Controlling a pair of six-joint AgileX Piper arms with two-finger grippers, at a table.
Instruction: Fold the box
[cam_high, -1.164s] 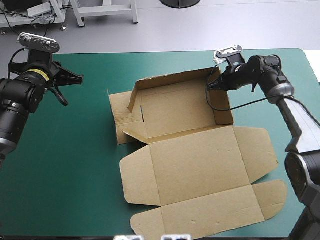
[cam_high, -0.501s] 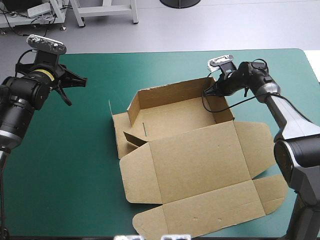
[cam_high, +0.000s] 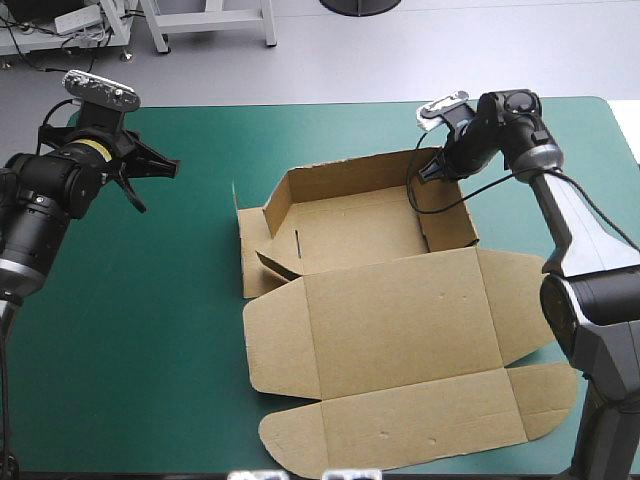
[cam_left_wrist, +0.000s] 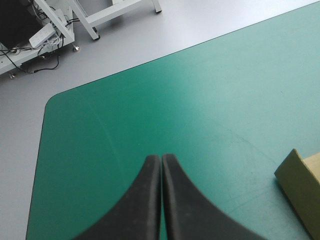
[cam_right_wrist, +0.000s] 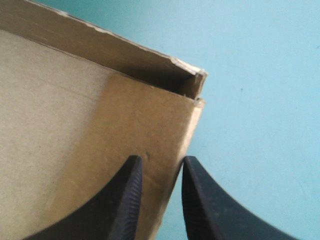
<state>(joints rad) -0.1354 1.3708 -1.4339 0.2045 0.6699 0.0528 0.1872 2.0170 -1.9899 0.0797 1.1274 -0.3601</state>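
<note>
The brown box (cam_high: 390, 320) lies mid-table as an open tray (cam_high: 350, 225) with its walls raised and its lid spread flat toward the front edge. My right gripper (cam_high: 430, 172) is at the tray's far right corner. In the right wrist view this gripper (cam_right_wrist: 160, 162) straddles the right wall (cam_right_wrist: 100, 130), one finger inside and one outside, part open around the board. My left gripper (cam_high: 158, 172) hovers over the cover left of the box. Its fingers (cam_left_wrist: 161, 157) meet in a point, holding nothing. A corner of the box (cam_left_wrist: 300, 185) shows ahead of it and to one side.
Teal-green cover (cam_high: 140, 320) stretches from the box to the table's left side. The table's rounded far left corner (cam_left_wrist: 50, 100) lies ahead of the left gripper, with grey floor beyond. The lid's front flaps (cam_high: 400, 430) reach close to the front edge.
The box has slid and turned a little to the right with my right gripper on its wall. Its left end flaps stand higher. My left gripper has drifted slightly toward the box.
</note>
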